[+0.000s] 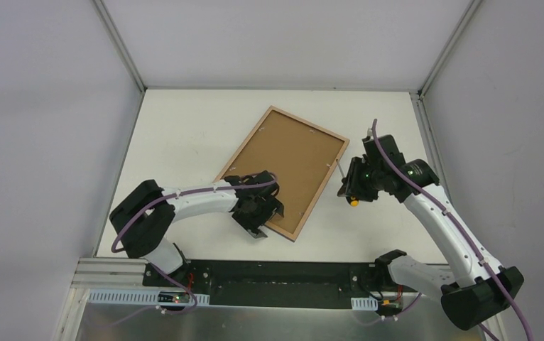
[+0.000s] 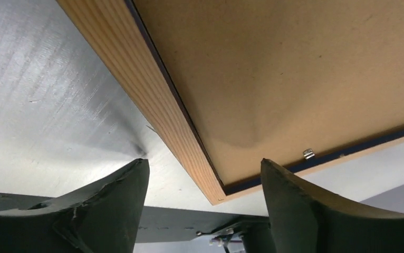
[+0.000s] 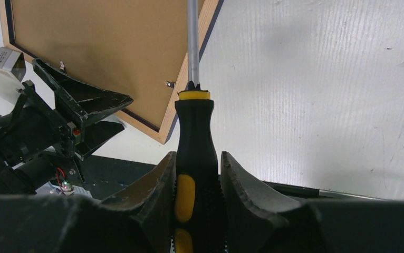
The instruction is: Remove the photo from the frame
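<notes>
The frame [image 1: 310, 123] lies face down on the table, with its light wood rim and brown backing board [image 1: 287, 167] facing up. The photo is hidden under the board. My left gripper [image 1: 260, 213] is open and empty, and its fingers straddle the frame's near corner [image 2: 215, 192]. A small metal tab [image 2: 308, 154] sits on the board's edge. My right gripper [image 1: 354, 186] is shut on a black and yellow screwdriver [image 3: 194, 132]. Its steel shaft [image 3: 192, 42] points along the frame's right rim [image 3: 205, 16], close to another tab [image 3: 170, 83].
White walls enclose the table on three sides. A black base rail [image 1: 276, 273] runs along the near edge, just below the frame's corner. The left gripper's fingers [image 3: 78, 103] show over the board in the right wrist view.
</notes>
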